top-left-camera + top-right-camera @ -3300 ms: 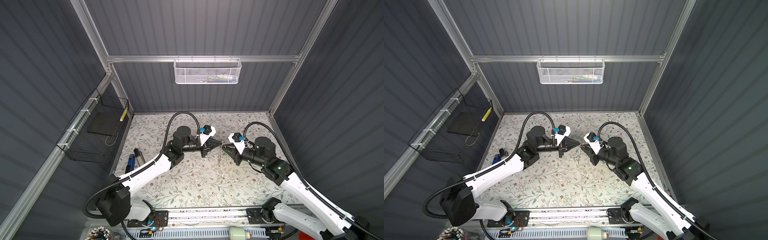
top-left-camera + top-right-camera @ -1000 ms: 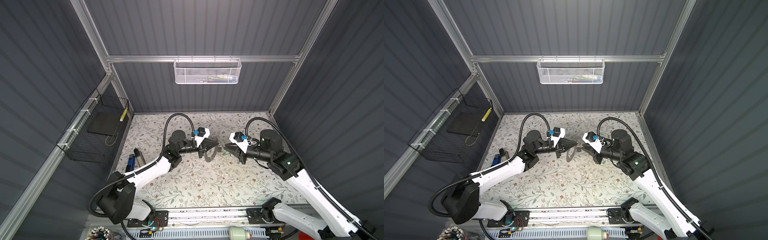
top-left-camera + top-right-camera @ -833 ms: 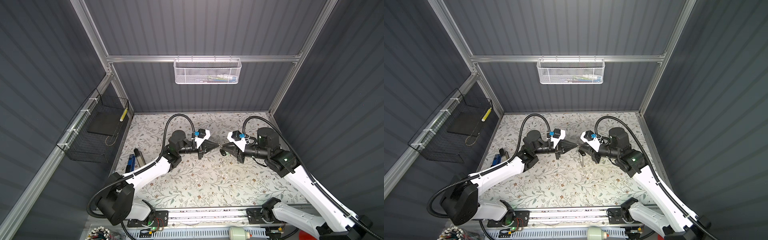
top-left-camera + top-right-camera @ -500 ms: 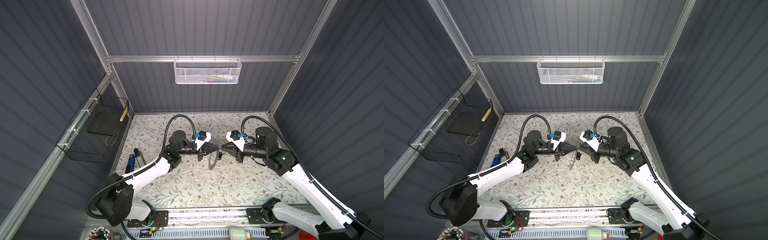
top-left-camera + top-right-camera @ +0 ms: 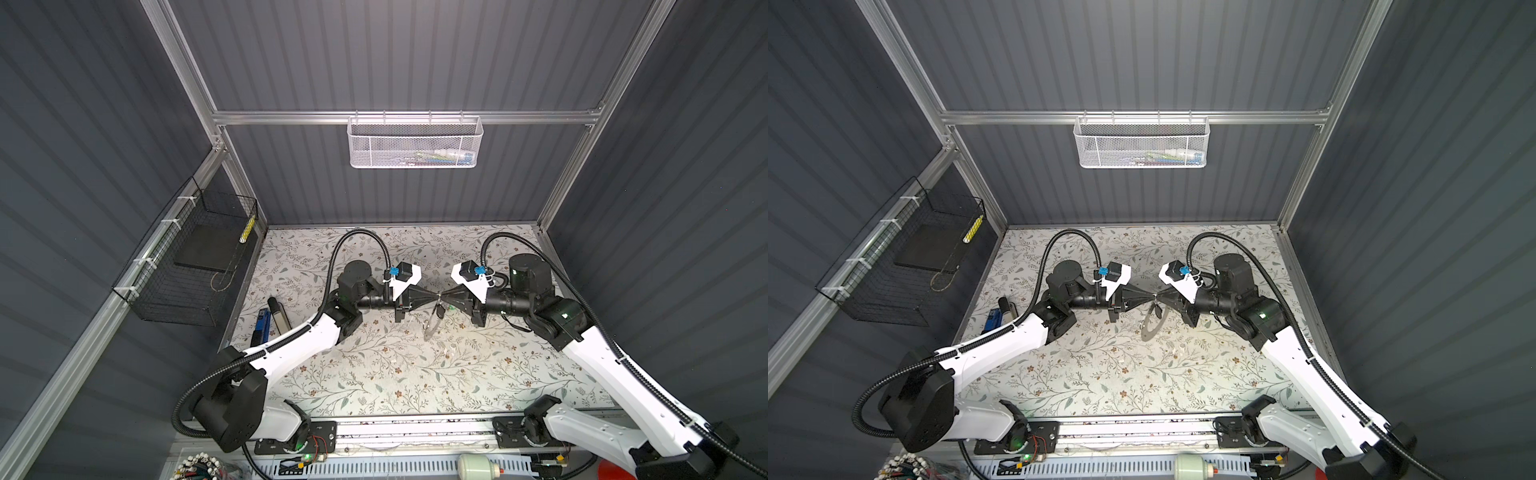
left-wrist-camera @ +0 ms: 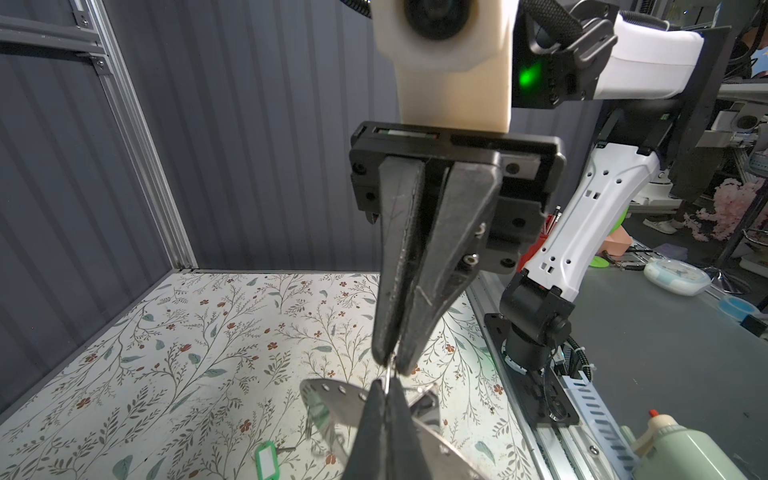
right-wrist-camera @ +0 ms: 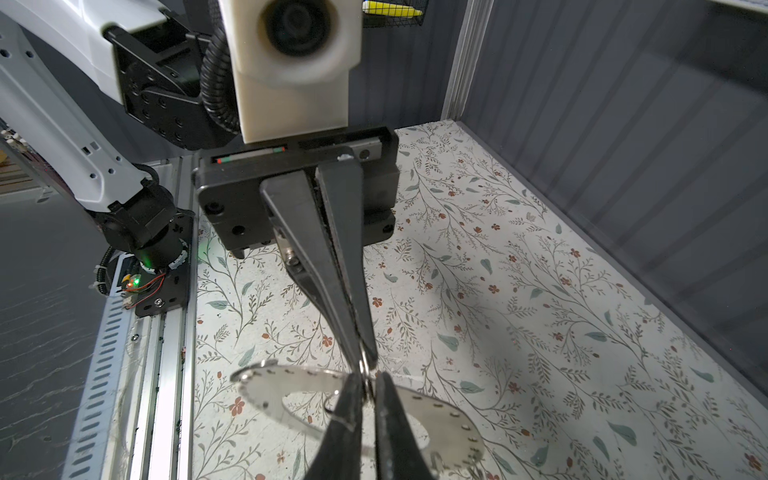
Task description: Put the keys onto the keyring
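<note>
Left gripper (image 7: pixel 365 358) clamped on keyring (image 7: pixel 266 388); cannot tell whether right gripper (image 6: pixel 392 368) grips its loop.

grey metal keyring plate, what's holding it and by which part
The grey metal ring-shaped keyring plate hangs from its small wire loop, pinched in the shut left end effector; the right end effector flanks the same loop, grip unclear.

White arms (image 5: pixel 299 345), black pincers (image 6: pixel 390 368) (image 7: pixel 365 361), ribbed cables (image 5: pixel 363 230)

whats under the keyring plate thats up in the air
The floral table, with the green key tag lying on it a little to one side of the keyring. The spot directly beneath is covered by the plate and the left gripper.
</note>
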Controlling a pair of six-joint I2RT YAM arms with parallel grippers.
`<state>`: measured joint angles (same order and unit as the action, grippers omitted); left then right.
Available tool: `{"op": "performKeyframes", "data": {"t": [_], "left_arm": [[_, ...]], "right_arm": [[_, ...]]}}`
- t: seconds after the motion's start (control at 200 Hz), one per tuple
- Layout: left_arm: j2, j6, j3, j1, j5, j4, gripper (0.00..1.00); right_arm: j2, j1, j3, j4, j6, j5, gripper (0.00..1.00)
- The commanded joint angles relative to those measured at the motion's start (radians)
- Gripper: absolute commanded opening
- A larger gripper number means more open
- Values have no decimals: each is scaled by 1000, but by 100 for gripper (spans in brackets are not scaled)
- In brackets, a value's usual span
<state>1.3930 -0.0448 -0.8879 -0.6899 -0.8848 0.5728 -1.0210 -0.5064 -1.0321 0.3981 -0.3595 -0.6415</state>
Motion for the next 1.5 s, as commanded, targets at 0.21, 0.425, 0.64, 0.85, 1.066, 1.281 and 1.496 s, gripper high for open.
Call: {"op": "performKeyframes", "data": {"t": [0.21,0.425,0.64,0.85,1.066,1.281,1.496], "left_arm": [[-17,32,-23,4,-46,98,0],[-11,35,-29,4,-56,92,0],[-11,8,-31,4,-59,48,0],[-5,-40,-60,4,-72,-35,1],[-28,-482,-261,4,15,-654,36],[-20,-658,-368,-12,120,-888,36],[11,-732,-445,-64,209,-977,33]], "right_arm": [[-19,6,6,8,12,-55,13],[-21,6,9,1,9,-63,9],[2,8,24,-33,7,-57,12],[9,8,23,-15,-10,-70,0],[14,8,3,123,-34,-42,0],[-9,9,-40,263,-50,-24,0],[-44,9,-76,315,-76,-36,0]]}}
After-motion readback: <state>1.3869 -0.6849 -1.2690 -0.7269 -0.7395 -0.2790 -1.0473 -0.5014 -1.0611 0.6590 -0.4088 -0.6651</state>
